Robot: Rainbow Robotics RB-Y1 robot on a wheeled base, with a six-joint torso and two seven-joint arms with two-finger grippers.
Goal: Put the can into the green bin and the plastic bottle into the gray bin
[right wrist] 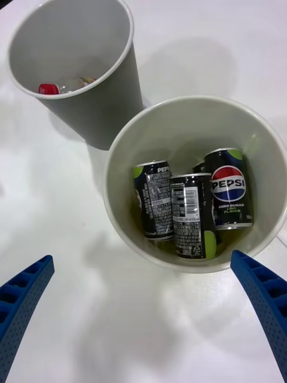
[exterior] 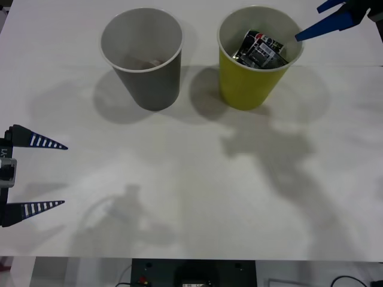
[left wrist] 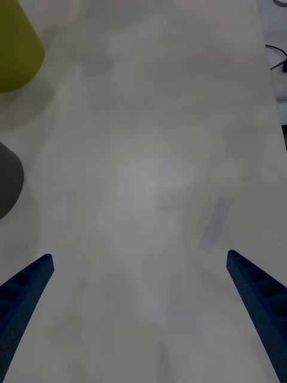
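Several dark Pepsi cans (right wrist: 228, 188) lie inside the green bin (right wrist: 191, 128), also seen as cans (exterior: 261, 49) in the green bin (exterior: 248, 89) at the back right. Left of it stands the gray bin (exterior: 157, 89), and a clear plastic bottle with a red cap (right wrist: 49, 89) lies at the bottom of this gray bin (right wrist: 101, 114). My right gripper (exterior: 309, 23) hovers open and empty just above and beyond the green bin's rim; the right gripper (right wrist: 142, 257) looks at a slant into it. My left gripper (exterior: 64, 174) stands open and empty at the table's left edge.
The white table (exterior: 191, 179) stretches bare in front of both bins. From the left wrist, the left gripper (left wrist: 139, 256) faces open tabletop, with the green bin (left wrist: 18, 48) and gray bin (left wrist: 9, 179) off to one side. Cables hang past the table's edge (left wrist: 272, 54).
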